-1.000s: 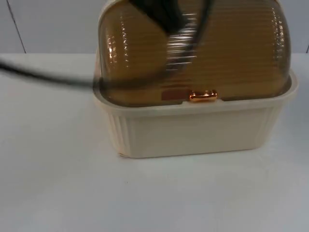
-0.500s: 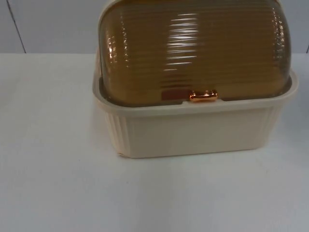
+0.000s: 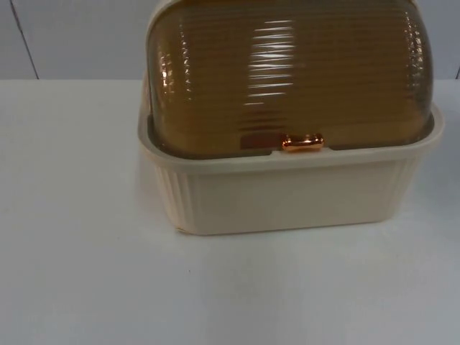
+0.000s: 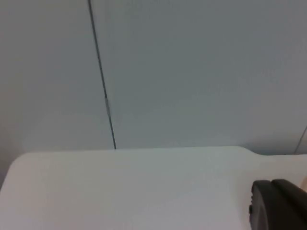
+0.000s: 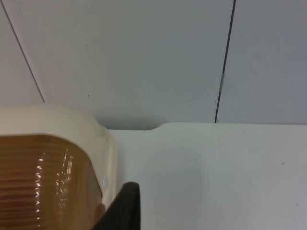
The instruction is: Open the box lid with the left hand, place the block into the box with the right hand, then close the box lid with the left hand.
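Top view: cream ribbed plastic box (image 3: 287,194) with amber ribbed domed lid (image 3: 287,72) shut, red block (image 3: 253,141) seen inside; closing is judged complete, withdrawal remaining; left gripper is shut, right gripper's finger state cannot be told.

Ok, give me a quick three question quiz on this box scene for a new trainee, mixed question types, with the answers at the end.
1. True or false: the amber lid of the cream box is shut.
2. What colour is the small handle at the lid's front edge?
   A. copper
   B. blue
   C. green
3. Fill in: the box stands on the white ____.

Key
1. True; the lid sits down in the box's rim.
2. A
3. table
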Available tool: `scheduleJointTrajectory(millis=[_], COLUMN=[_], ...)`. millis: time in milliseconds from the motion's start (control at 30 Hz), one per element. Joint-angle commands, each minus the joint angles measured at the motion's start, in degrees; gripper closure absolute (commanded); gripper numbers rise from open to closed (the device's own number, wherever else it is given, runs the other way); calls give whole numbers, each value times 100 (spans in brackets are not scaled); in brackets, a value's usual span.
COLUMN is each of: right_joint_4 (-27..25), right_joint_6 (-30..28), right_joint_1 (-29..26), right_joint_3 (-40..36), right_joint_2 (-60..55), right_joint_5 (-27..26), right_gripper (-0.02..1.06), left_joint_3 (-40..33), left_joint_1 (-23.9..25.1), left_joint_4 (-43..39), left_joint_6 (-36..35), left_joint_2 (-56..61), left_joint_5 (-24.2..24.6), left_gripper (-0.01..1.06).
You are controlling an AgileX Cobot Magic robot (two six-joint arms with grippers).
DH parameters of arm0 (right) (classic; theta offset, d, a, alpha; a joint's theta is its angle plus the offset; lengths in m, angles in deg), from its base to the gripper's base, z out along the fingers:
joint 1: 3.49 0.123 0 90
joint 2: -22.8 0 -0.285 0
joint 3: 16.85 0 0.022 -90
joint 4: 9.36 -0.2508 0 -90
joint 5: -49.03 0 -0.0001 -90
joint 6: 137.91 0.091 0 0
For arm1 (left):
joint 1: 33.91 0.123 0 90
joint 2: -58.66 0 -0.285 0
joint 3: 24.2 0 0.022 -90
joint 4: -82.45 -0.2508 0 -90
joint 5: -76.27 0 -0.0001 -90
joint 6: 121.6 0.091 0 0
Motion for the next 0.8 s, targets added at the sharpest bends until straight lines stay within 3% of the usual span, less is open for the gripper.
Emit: scheduleJointTrajectory(millis=[0, 167, 200, 267, 300, 333, 367, 767], right_joint_4=[-31, -31, -31, -31, -31, -31, -31, 8], right_joint_6=[16, 16, 16, 16, 16, 16, 16, 172], right_joint_1=[-32, -32, -32, -32, -32, -32, -32, -32], right_joint_3=[-4, -4, -4, -4, -4, -4, -4, -4], right_joint_2=[52, 52, 52, 52, 52, 52, 52, 354], right_joint_5=[-60, -60, -60, -47, -47, -47, -34, -66], right_gripper=[0, 0, 0, 0, 0, 0, 0, 0], left_joint_3=[32, 32, 32, 32, 32, 32, 32, 32], left_joint_1=[-61, -61, -61, -61, -61, -61, -61, -61], left_joint_4=[-71, -70, -70, -83, 45, 45, 45, 256], left_joint_6=[-72, -72, -72, -19, -19, -19, -19, -43], left_joint_2=[62, 62, 62, 75, 112, 112, 151, 504], left_joint_5=[-93, -93, -93, -81, -91, -91, -93, 61], left_gripper=[105, 101, 92, 58, 23, 23, -1, 0])
